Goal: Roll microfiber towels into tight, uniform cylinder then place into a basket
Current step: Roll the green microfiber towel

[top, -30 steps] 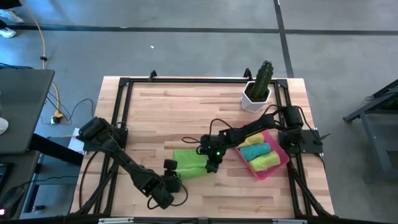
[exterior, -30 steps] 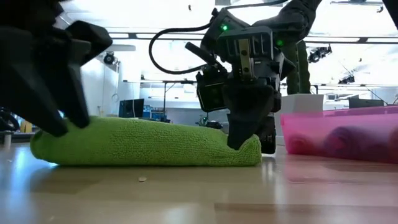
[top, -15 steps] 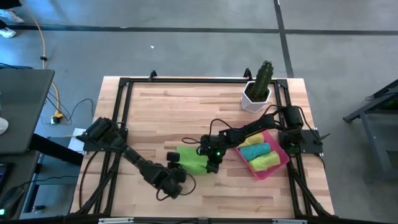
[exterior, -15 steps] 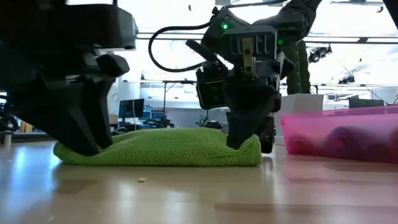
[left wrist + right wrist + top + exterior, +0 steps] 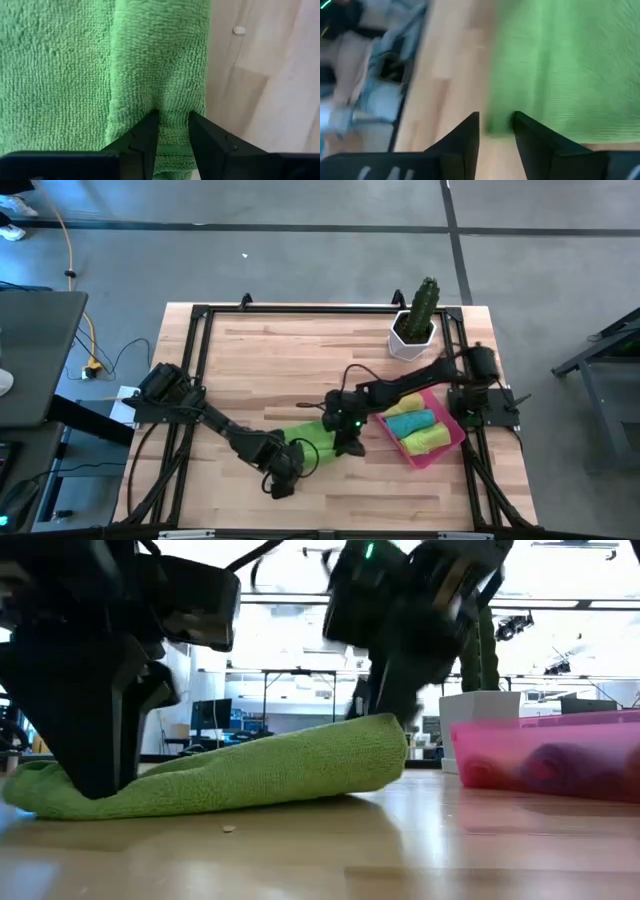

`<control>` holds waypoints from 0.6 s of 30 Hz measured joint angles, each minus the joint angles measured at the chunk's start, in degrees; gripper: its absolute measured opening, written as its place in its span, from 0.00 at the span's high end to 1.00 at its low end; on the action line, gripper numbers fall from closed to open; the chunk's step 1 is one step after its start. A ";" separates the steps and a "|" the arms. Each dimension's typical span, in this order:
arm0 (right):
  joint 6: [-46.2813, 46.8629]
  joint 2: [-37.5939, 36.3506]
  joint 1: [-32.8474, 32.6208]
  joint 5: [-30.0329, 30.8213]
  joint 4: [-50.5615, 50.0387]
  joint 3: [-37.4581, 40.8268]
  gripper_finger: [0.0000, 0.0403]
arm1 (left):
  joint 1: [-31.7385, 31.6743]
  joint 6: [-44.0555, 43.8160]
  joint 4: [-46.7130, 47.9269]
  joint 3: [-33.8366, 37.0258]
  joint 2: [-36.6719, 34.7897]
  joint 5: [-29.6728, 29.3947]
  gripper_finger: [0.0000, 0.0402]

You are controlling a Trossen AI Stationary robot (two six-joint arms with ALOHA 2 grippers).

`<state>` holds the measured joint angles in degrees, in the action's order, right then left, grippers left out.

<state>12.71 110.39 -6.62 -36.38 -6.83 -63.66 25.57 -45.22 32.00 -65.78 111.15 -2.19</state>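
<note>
A lime green microfiber towel point(image 5: 318, 448) lies bunched on the table in front of the centre. Its left end point(image 5: 40, 795) rests on the wood and its right end point(image 5: 380, 745) stands higher. My left gripper point(image 5: 172, 120) is shut on the left end. My right gripper point(image 5: 496, 122) hovers at the raised right end with its fingers apart and a green corner between their tips. The pink basket point(image 5: 420, 464) at the right holds rolled teal, yellow and lime towels. My left gripper pinches a thick fold of the towel point(image 5: 172, 106) between its two fingers, at the towel's left end. The fingers come steeply from above, and the cloth puckers where they meet it. That end stays down on the table. My right gripper: I cannot tell whether its fingers touch the cloth.
A white pot with a green cactus point(image 5: 410, 340) stands at the far right, behind the basket point(image 5: 540, 750). A black frame rail runs around the table's edges. Bare wood lies at the far left and along the near edge.
My left gripper has gone down and turned about its wrist, taking the towel's left end with it. The towel is now slanted and bunched. My right gripper has risen, and the towel's right end stands higher than before.
</note>
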 joint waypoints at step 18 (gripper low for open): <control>-24.81 -6.66 -22.96 49.14 -0.94 -0.04 0.71 | -0.60 -6.32 -2.26 0.20 0.00 0.87 0.75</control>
<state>-12.10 103.73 -29.58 12.76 -7.77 -63.70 24.97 -51.54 29.74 -65.58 111.15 -1.32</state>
